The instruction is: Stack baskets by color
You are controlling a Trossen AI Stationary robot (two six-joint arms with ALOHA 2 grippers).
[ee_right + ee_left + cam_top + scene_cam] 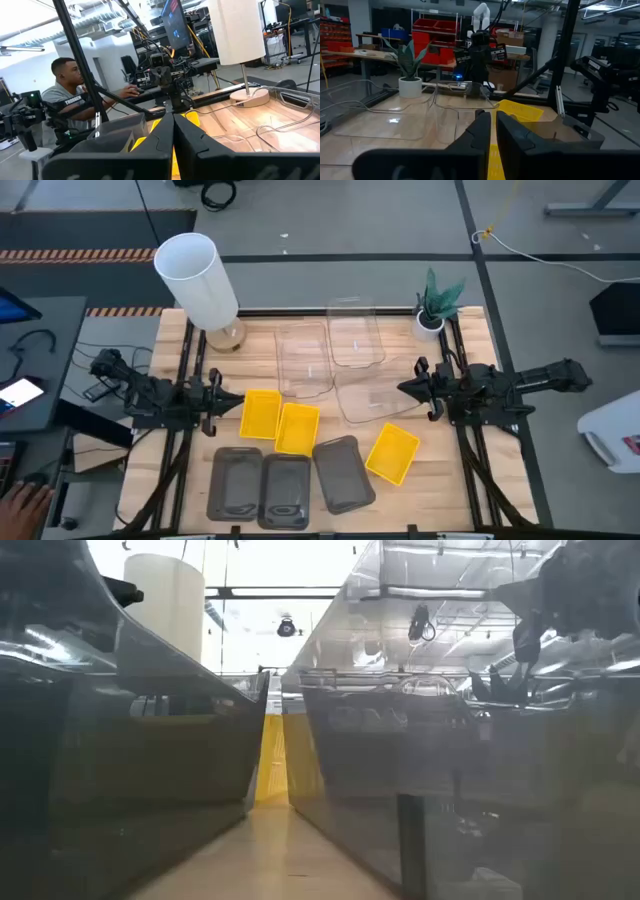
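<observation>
Waiting over the table, both arms hold nothing and no basket is stacked yet.

Left gripper (pixel 222 402), fingers pinched narrow, sits just beside the nearest yellow basket (pixel 261 414), whose long axis runs away from the front edge. Right gripper (pixel 408 389), fingers together, hovers over a clear basket (pixel 375 395); grey baskets (pixel 287 487) line the front, so the left arm is nearer the yellow pair.

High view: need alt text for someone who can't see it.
Nine baskets lie unstacked on a wooden table: three clear baskets at the back, three yellow baskets in the middle, three grey baskets in front. The left gripper and right gripper hover at the sides, fingers shut, holding nothing.
</observation>
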